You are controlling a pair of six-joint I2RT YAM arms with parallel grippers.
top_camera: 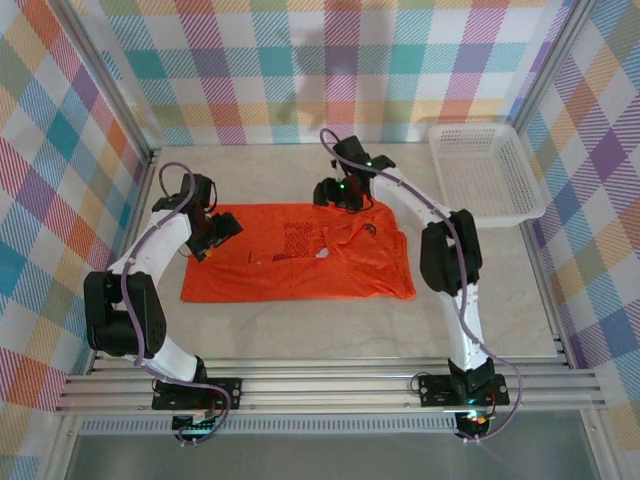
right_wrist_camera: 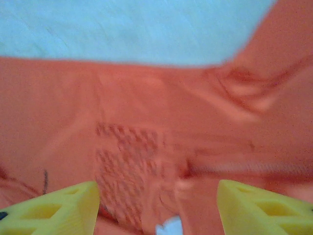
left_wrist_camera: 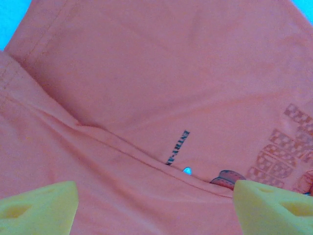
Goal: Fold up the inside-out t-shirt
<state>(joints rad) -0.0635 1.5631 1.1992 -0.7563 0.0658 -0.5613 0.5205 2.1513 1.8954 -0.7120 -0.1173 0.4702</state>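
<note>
Item: the inside-out t-shirt, bright orange-red, spread flat mid-tabletop between the two arms, its right-hand portion rumpled and doubled over itself. A faint chest print shows through, and a seam ridge crosses the cloth under the left arm. Left tool: released, fingers spread wide just above the shirt's left part and grasping nothing. Right tool: likewise released, over the far edge near the print. White basket at the far right, well apart. Handling, as judged: thin, light and limp cloth, likely to sag, drag and slide on itself. Best pinched at hems, seams or corners, both ends lifted together.
</note>
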